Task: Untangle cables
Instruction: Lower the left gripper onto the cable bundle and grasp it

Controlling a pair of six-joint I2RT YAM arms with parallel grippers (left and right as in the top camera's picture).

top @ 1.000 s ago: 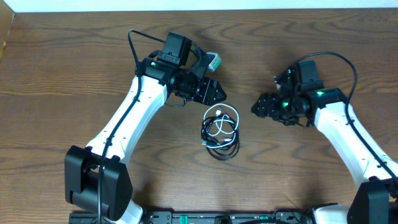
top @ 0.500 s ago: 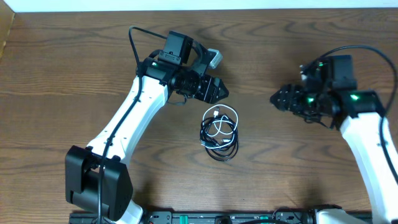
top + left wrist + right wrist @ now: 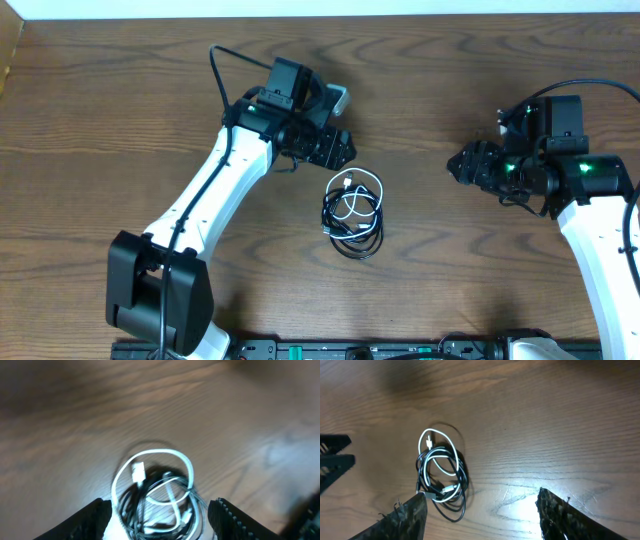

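Tangle [image 3: 354,213]: one white cord [image 3: 158,451] within black loops [image 3: 464,476].

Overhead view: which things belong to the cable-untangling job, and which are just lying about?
Job: white cord; black cord tangled with it; left gripper and right gripper, both open.
Not the job: table; thick black cable fixed to the left arm.
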